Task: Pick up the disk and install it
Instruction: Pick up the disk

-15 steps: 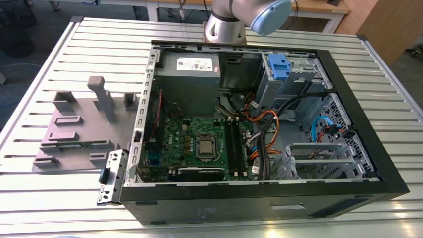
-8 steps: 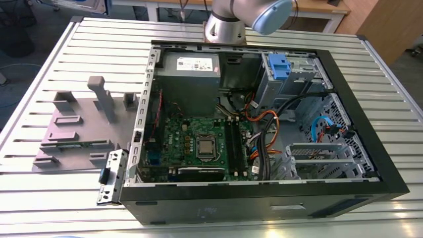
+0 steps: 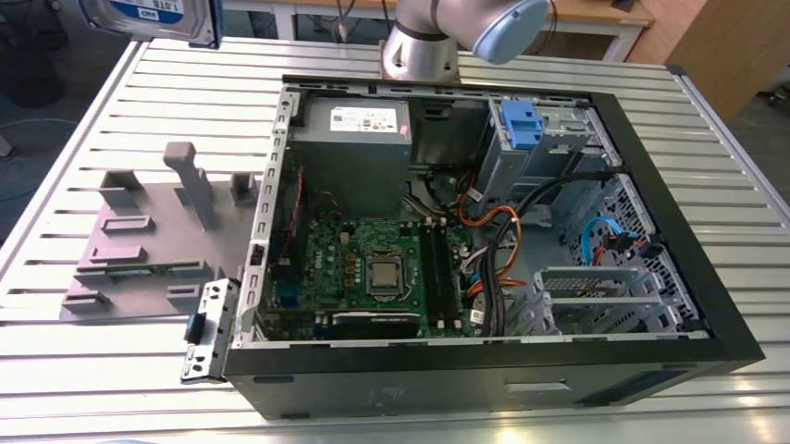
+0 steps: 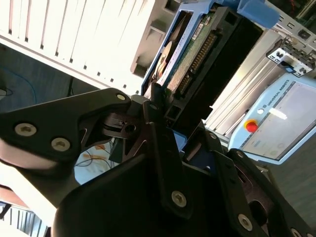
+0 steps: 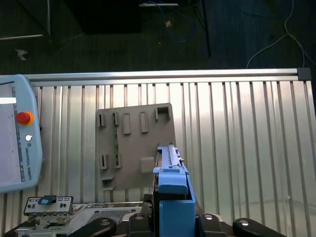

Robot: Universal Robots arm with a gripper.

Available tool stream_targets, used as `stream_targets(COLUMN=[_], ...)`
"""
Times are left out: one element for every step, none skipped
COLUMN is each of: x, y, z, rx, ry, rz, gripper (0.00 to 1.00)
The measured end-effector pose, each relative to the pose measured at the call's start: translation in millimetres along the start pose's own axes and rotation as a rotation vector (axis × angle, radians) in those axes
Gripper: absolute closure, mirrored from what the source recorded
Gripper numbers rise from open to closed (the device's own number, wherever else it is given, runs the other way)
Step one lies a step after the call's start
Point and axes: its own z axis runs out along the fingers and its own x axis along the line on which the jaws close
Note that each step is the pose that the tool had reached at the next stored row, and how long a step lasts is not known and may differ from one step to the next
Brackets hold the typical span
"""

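My gripper (image 4: 160,106) is clamped on the disk (image 3: 148,17), eleven o'clock of the computer case (image 3: 691,305); stiff, hefty, likely shock-sensitive, best held by its frame.

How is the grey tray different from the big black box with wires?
The grey tray is flat, pale and smaller, with slots and posts on top; the black computer case is a deep open box. The case is packed with a green board and cables, which the tray lacks. Both lie side by side on the slatted table.
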Motion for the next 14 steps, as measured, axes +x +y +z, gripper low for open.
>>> stream_targets(x=[0.6, 1.1, 1.7, 2.3, 3.2, 4.1, 5.3, 6.7, 8.2, 9.9, 11.5, 13.1, 14.6, 15.8], y=[-0.7, -1.4, -2.2, -3.0, -3.7, -4.4, -5.0, -5.6, -6.2, -6.8, -7.3, -7.9, -8.5, -9.3], z=[1.1, 2.2, 3.4, 4.9, 6.6, 8.4, 10.1, 11.7, 13.4, 15.1, 16.9, 18.6, 20.4, 22.0], rx=[-0.0001, -0.0002, -0.0001, -0.0001, -0.0001, 0.0000, -0.0001, -0.0002, -0.0002, -0.0002, -0.0002, -0.0002, -0.0002, -0.0002], ry=[0.0018, 0.0037, 0.0054, 0.0067, 0.0072, 0.0074, 0.0077, 0.0080, 0.0080, 0.0081, 0.0082, 0.0083, 0.0084, 0.0085], rz=[-0.001, -0.002, -0.004, -0.005, -0.007, -0.009, -0.010, -0.011, -0.011, -0.012, -0.013, -0.014, -0.015, -0.015], gripper=[0.64, 0.64, 0.64, 0.64, 0.64, 0.64, 0.64, 0.64, 0.64, 0.64, 0.64, 0.64, 0.64, 0.64])
